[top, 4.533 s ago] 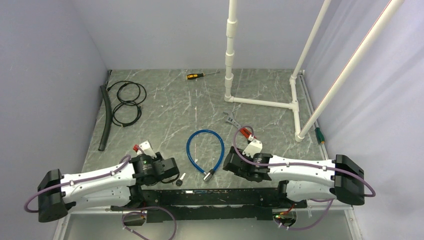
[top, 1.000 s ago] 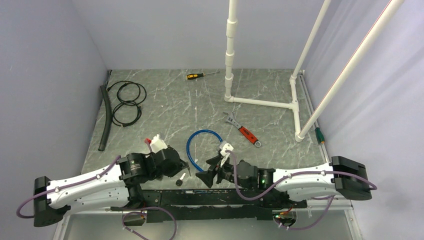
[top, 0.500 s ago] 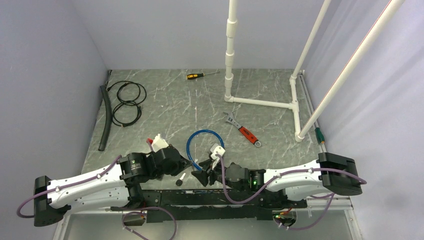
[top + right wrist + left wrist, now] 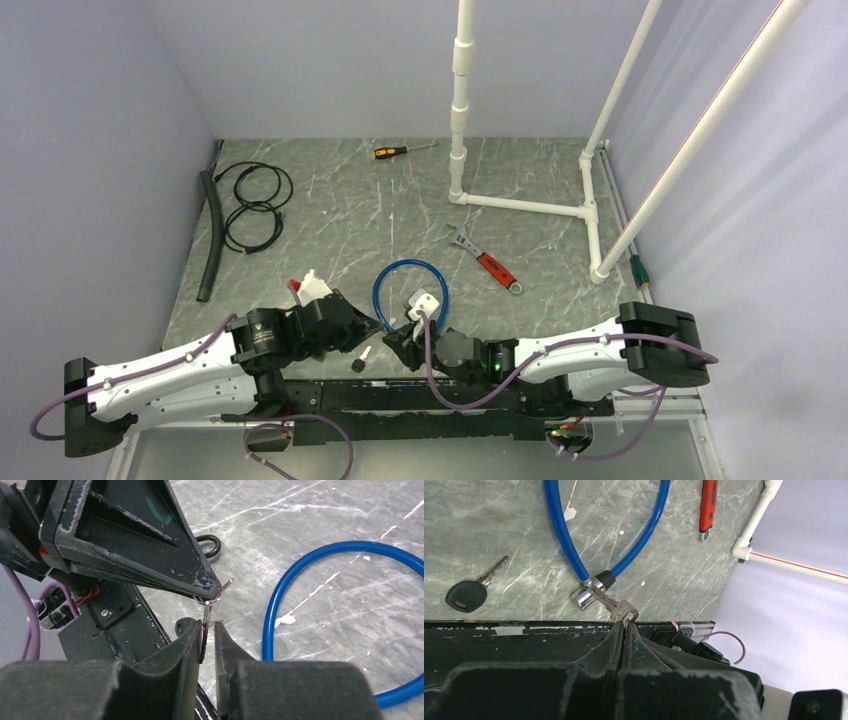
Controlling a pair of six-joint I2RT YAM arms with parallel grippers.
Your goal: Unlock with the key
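Observation:
A blue cable lock [image 4: 410,264] lies looped on the marble table. It has a chrome barrel [image 4: 584,596]; a silver key [image 4: 616,606] is held in the air, clear of it. My left gripper [image 4: 625,622] is shut, its tips pinching the key's head; in the top view it [image 4: 378,322] sits at the loop's near end. My right gripper [image 4: 208,626] comes in just under the left fingertips [image 4: 202,582]. Its jaws stand at a narrow slit with the key's thin metal end [image 4: 206,612] between them. From above, the right gripper [image 4: 398,338] almost touches the left one.
A black-headed key [image 4: 466,596] lies loose on the table left of the barrel. A red-handled wrench [image 4: 490,265], a white pipe frame [image 4: 520,205], a screwdriver [image 4: 390,152], coiled black cables [image 4: 255,205] and a black hose [image 4: 208,235] lie farther back. The black rail [image 4: 420,395] runs along the near edge.
My right arm has slid left to meet the left gripper, and its jaws have gone from wide apart to a narrow slit around the key's end. The left gripper closed, rose and moved sideways.

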